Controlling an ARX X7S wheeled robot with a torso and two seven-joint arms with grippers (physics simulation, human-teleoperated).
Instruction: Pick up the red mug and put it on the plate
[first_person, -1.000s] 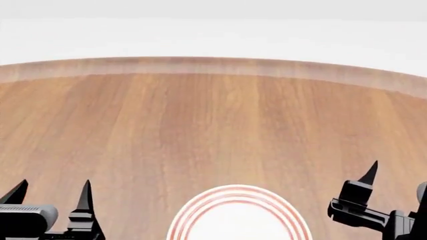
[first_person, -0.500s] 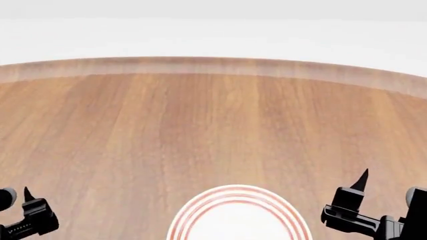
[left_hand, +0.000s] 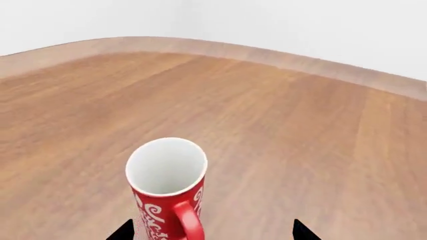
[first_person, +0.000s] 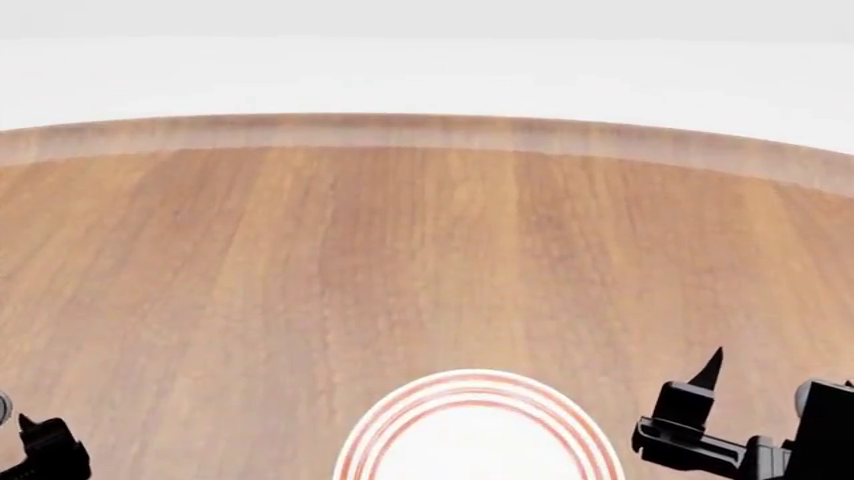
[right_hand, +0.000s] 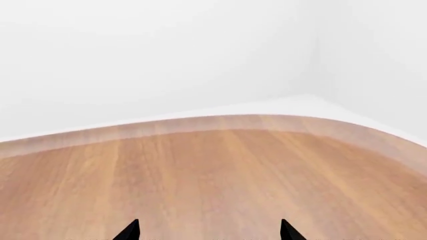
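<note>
The red mug (left_hand: 167, 192) with white floral pattern and white inside stands upright on the wooden table in the left wrist view, its handle turned toward the camera. My left gripper (left_hand: 213, 232) is open, and the mug stands between its black fingertips (left_hand: 124, 231), close to one of them and not gripped. In the head view only a bit of the left gripper (first_person: 24, 432) shows at the lower left corner, and the mug is out of view there. The plate (first_person: 467, 385), white with red rings, lies at the bottom centre. My right gripper (first_person: 763, 385) is open and empty to the right of the plate.
The wooden table (first_person: 427, 250) stretches away to a rounded far edge (first_person: 427, 130) before a white wall. The right wrist view shows only bare wood (right_hand: 213, 175) between its fingertips (right_hand: 130, 231) and the table's curved edge.
My left gripper has dropped toward the lower left corner of the head view, mostly leaving it. My right gripper has drifted slightly down and left. The plate has not moved.
</note>
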